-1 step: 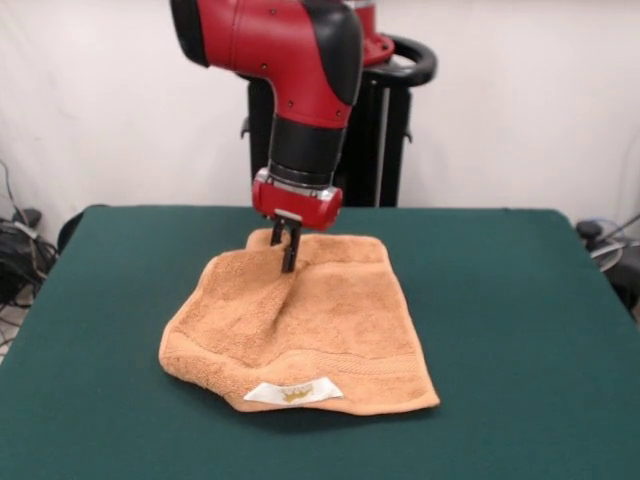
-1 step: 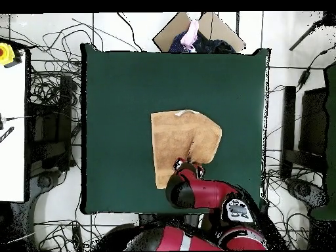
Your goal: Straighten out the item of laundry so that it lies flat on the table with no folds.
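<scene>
The item of laundry [image 1: 320,330] is an orange-tan terry towel lying mid-table [image 1: 520,330], with a white label [image 1: 293,392] on its near edge and a woven band just behind it. A raised ridge runs up its middle to my gripper [image 1: 288,262], whose dark fingers are pinched shut on the cloth near the far edge. The towel's left side looks folded and rumpled. From above, the towel [image 2: 178,141] shows a crease toward the arm, and the gripper shows at the end of the red arm.
The green table [image 2: 118,98] spreads wide on every side of the towel. Cables and equipment crowd the floor around it. An open box of cloths shows beyond the table's top edge in the overhead view.
</scene>
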